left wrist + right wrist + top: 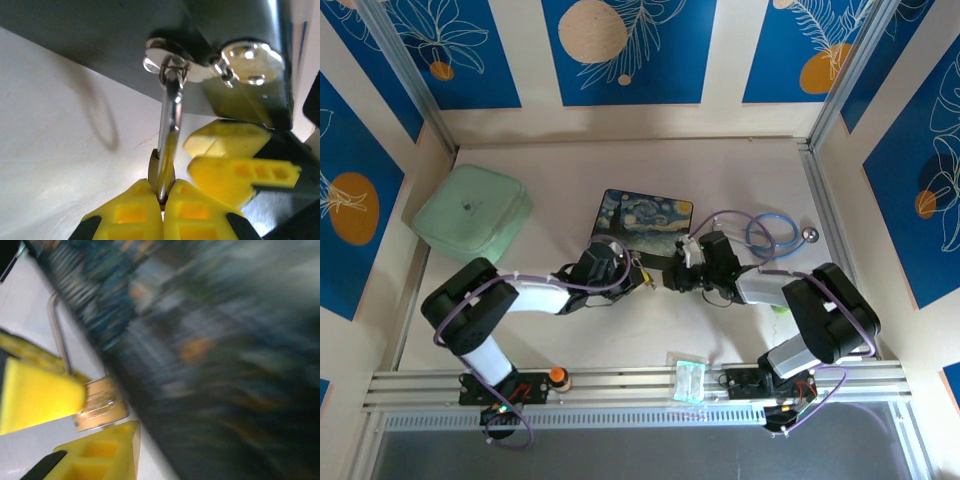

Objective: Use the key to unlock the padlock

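The padlock (169, 125) hangs by its silver shackle from the metal latch (172, 60) on the front of the starry-night box (645, 220). My left gripper (163, 192) is shut on the padlock, its yellow fingertips pinching the shackle and the thin edge of the brass body. In the right wrist view, which is blurred, the brass padlock (100, 402) lies just above one yellow finger (105, 452). My right gripper (673, 277) faces the left gripper (632, 277) at the box's front edge, and its fingers (242, 172) stand slightly apart beside the padlock. The key is hidden.
A pale green lidded container (472, 212) sits at the back left. A blue-tubed stethoscope (770, 230) lies right of the box. A small clear packet (688, 376) rests on the front rail. Metal frame posts stand at both sides.
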